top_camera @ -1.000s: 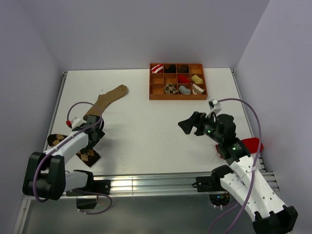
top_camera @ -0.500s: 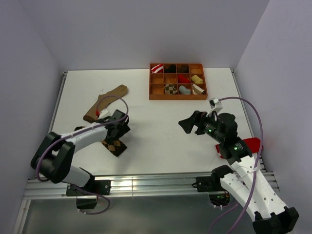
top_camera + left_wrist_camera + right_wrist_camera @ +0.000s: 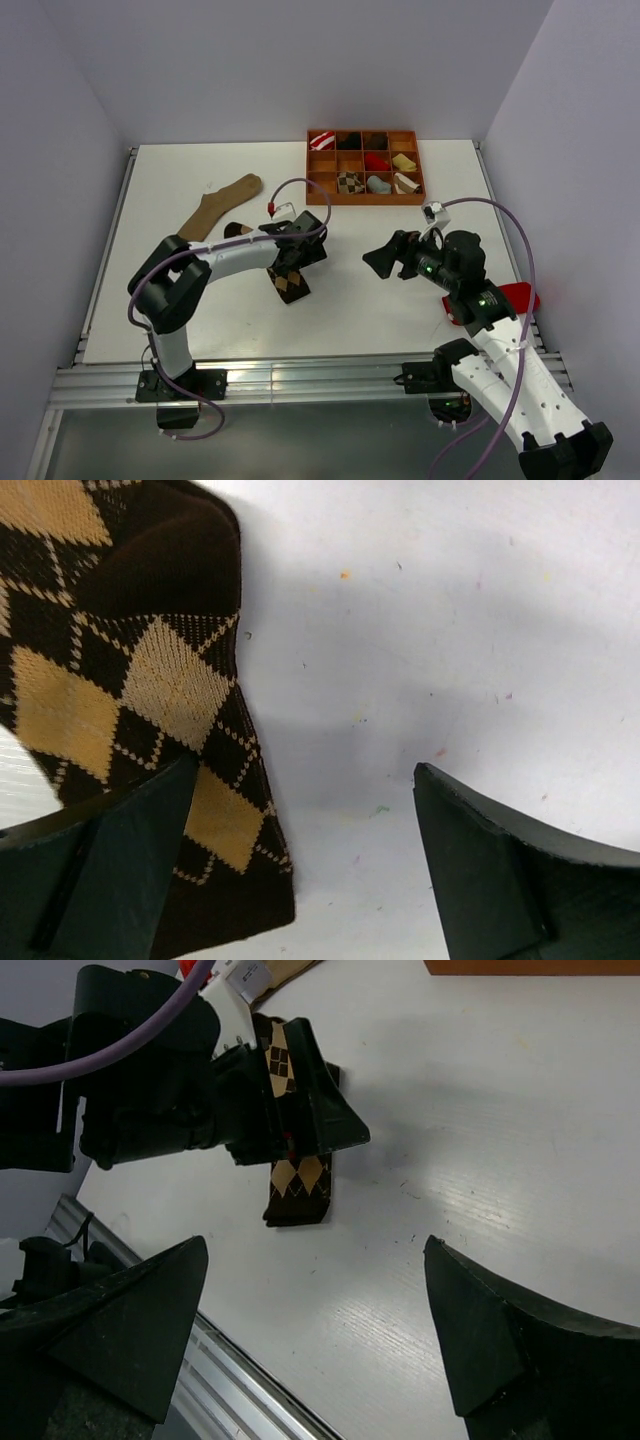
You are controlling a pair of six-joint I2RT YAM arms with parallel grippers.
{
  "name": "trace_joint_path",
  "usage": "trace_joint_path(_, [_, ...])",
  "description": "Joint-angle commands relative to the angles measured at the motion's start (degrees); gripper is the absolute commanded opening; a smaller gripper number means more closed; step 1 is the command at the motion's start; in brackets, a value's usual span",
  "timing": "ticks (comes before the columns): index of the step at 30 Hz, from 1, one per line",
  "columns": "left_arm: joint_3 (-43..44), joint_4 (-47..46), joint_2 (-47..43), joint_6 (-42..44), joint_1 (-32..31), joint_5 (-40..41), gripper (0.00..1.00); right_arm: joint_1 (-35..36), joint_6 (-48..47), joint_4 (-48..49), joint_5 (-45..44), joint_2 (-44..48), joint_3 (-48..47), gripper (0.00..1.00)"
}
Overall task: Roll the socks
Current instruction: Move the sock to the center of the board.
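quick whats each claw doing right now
Left claw: open, dark argyle sock at one finger, not clamped.
Right claw: open, holding nothing.

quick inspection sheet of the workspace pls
surface: white table, faint specks
job's things: dark argyle sock, unrolled, against one finger of the left tool
clutter: long tan sock; wooden organiser tray holding rolled socks; red item at the right edge
grippers: left tool open; right tool open, empty
cables: purple cables on both arms, clear of the sock
surroundings: plain walls, metal rail
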State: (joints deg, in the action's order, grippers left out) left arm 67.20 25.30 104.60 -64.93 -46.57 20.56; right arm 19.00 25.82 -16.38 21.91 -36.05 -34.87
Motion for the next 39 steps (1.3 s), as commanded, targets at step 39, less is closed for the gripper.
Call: trace_joint_path(39, [-17.1, -32.8, -13.0, 38.8, -10.4, -6.5, 0.74, 9.9, -1.3, 5.1, -12.5, 6.7, 10.6, 0.81])
